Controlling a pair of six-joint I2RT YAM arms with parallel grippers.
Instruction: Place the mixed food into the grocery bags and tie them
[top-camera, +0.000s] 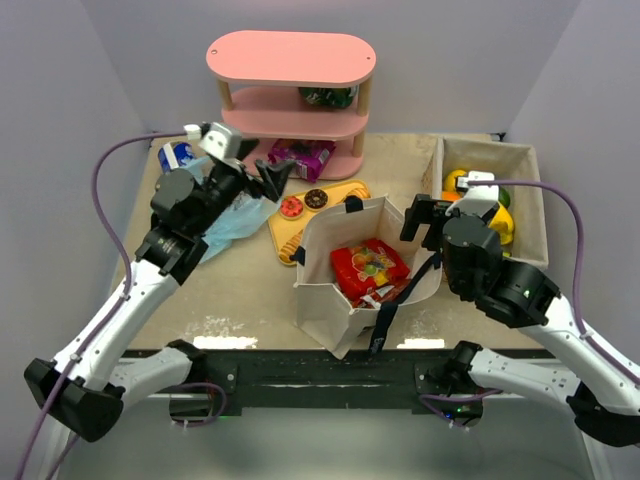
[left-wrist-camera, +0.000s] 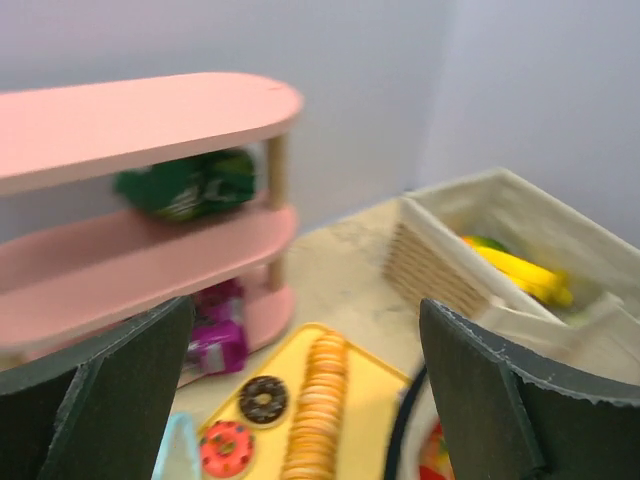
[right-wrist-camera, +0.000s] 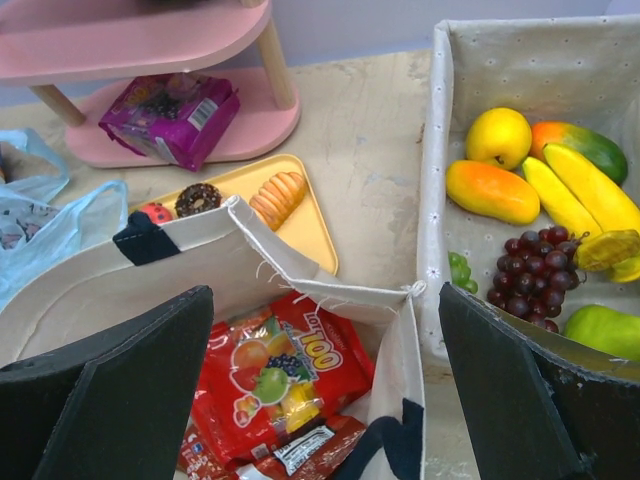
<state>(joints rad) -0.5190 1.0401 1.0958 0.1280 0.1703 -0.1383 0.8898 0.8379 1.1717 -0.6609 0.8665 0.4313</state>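
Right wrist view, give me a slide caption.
Open jaws frame a cream tote holding red snack packets, beside a lined basket of fruit.

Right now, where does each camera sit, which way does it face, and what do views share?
Top external: above and behind the robot, looking down on the table; both arms, left gripper, right gripper show.
Left wrist: on the left arm, facing the pink shelf; own open gripper shows.
Right wrist: on the right arm, looking into the cloth tote; own open gripper shows.
Shared: both wrist views show the yellow tray and fruit basket.
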